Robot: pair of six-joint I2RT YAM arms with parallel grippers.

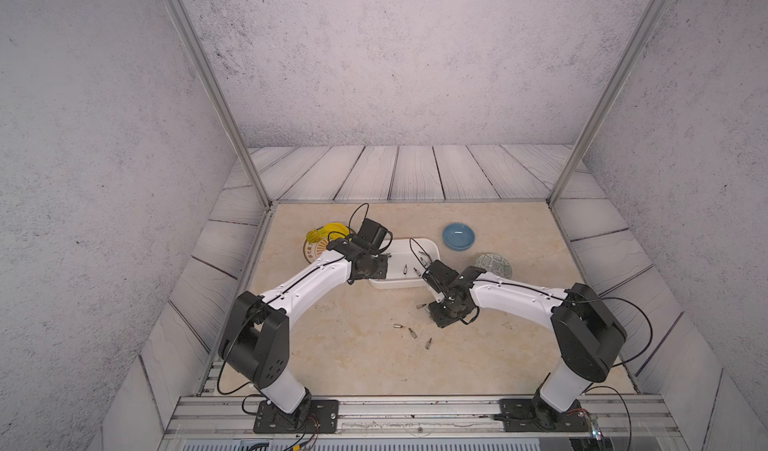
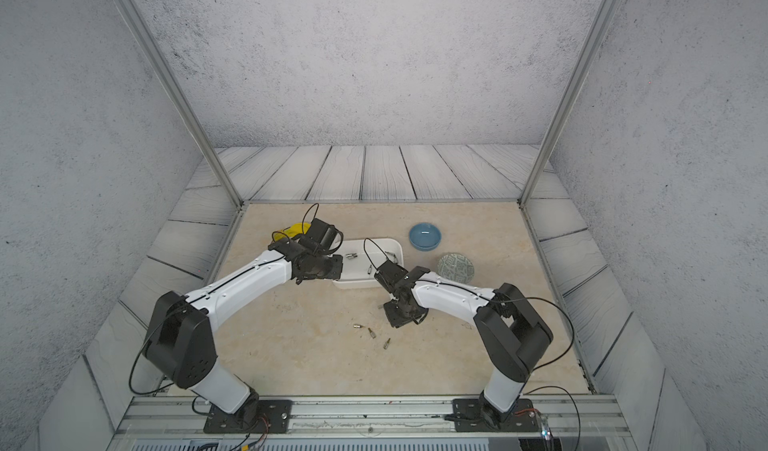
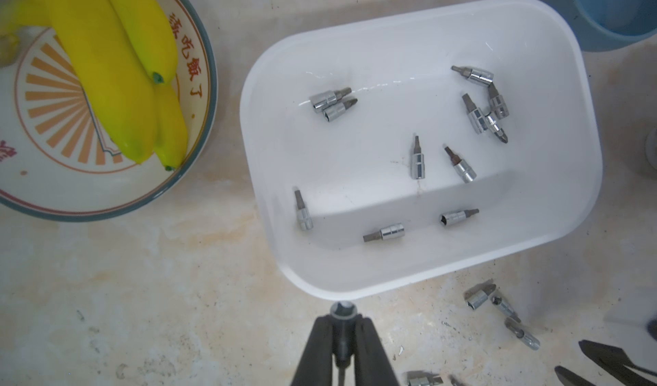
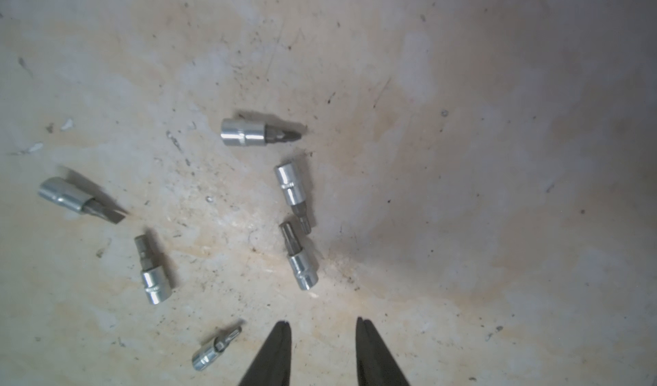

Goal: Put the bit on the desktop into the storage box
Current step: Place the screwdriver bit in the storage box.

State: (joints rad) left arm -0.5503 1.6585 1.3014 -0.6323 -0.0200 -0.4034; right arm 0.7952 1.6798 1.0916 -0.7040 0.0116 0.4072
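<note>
My left gripper (image 3: 343, 325) is shut on a bit (image 3: 343, 309) whose socket end pokes out past the fingertips. It hangs by the left rim of the white storage box (image 1: 432, 247) (image 3: 586, 117), which holds several bits. My right gripper (image 4: 322, 325) is open with nothing between its fingers, low over the beige desktop (image 1: 353, 357) just in front of the box. Several loose bits lie on the desktop around it, the nearest bit (image 4: 302, 259) just ahead of the fingertips. Both top views show three more bits (image 1: 412, 332) (image 2: 372, 332) lying nearer the front.
A plate with yellow bananas (image 1: 322, 237) (image 3: 106, 82) stands left of the box, partly behind my left wrist. A blue bowl (image 1: 458, 236) sits to the back right of the box. A grey-patterned bowl (image 1: 496, 264) lies behind my right forearm. Aluminium rails edge the desktop.
</note>
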